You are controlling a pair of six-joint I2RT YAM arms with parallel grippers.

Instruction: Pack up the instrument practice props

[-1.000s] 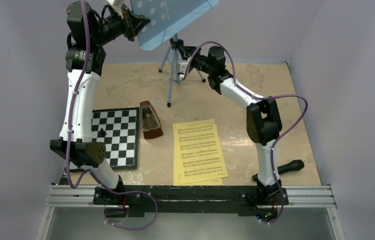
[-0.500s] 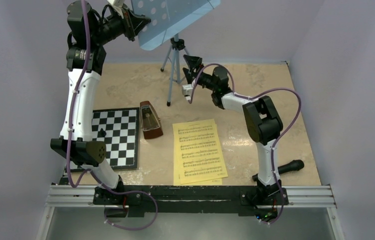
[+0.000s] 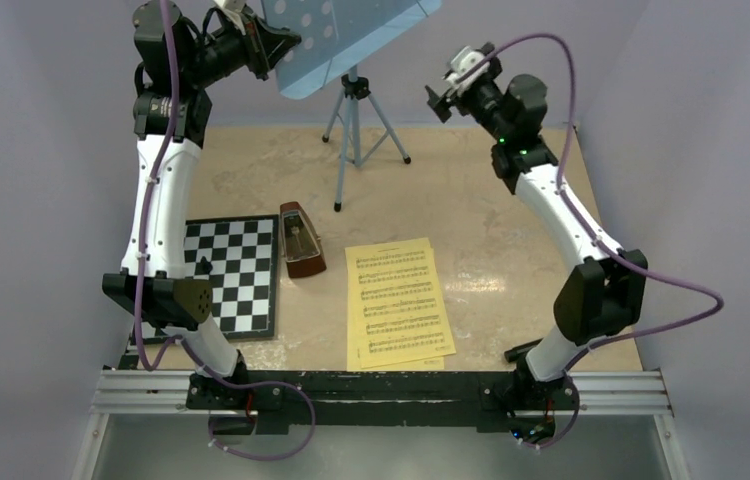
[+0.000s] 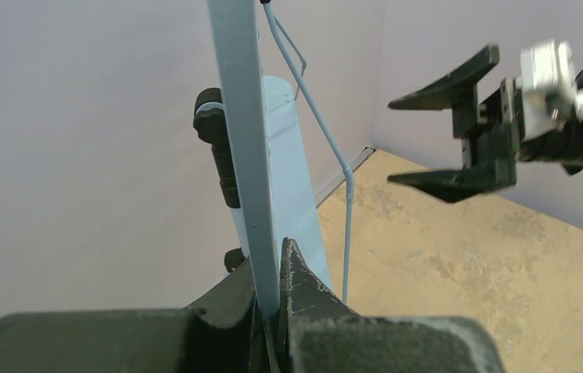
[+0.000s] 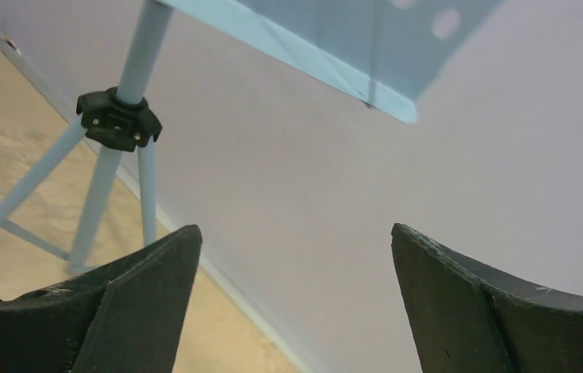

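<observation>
From above: got the left gripper (image 3: 281, 45) pinched shut on the left edge of the light-blue hole-punched music stand (image 3: 351, 30), up on thin tripod legs at the far side of the tan table (image 3: 511, 200); right gripper (image 3: 438, 97) raised just right of it, fingers spread, touching nothing; small brown pyramid-shaped metronome (image 3: 301, 240) upright between the black-and-white chessboard (image 3: 231, 275) and the yellow printed music sheets (image 3: 399, 300).

Left wrist: clamped tight on the stand's thin edge.

Right wrist: wide apart, facing the stand's legs and underside.
</observation>
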